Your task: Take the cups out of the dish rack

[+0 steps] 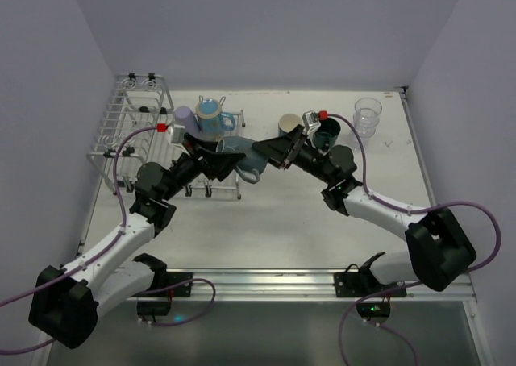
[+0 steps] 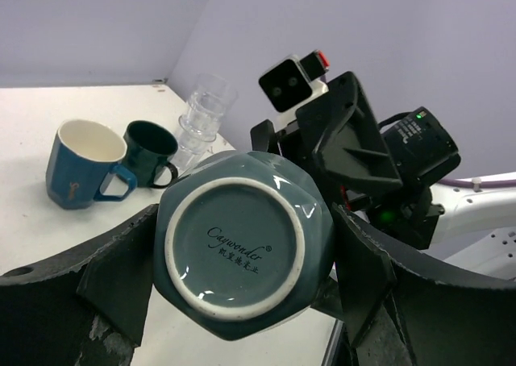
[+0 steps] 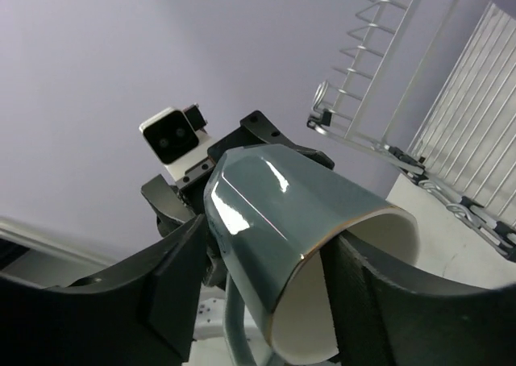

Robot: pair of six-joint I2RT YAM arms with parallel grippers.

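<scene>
A grey-blue faceted mug hangs on its side in the air between both arms. My left gripper is shut on its base end, one finger on each side of the mug. My right gripper is at the mouth end of the mug: one finger is outside the wall and the other is in the mouth, with white interior showing between them. A lavender cup and a light blue cup stand on the dish rack.
On the table to the right stand a blue mug with a cream inside, a dark teal mug and a clear ribbed glass. The rack's tall wire side rises behind the held mug. Walls enclose the table.
</scene>
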